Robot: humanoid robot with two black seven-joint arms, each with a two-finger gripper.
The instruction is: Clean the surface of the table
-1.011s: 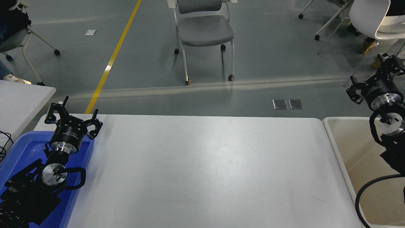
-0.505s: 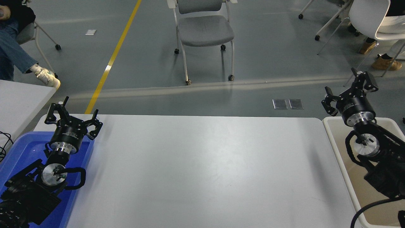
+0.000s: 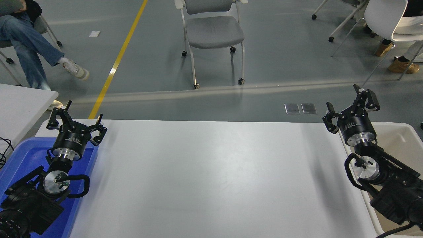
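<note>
While my left gripper (image 3: 76, 123) is hanging spread and empty over the blue bin (image 3: 19, 155), my right gripper (image 3: 350, 107) is hovering spread at the far right corner of the table (image 3: 211, 178) beside the beige bin (image 3: 401, 132).

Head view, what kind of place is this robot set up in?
Probably an indoor lab or workshop. A grey floor carries a yellow line, wheeled office chairs such as the grey chair stand around, and a seated person's legs show at the top left beyond the white table.
</note>
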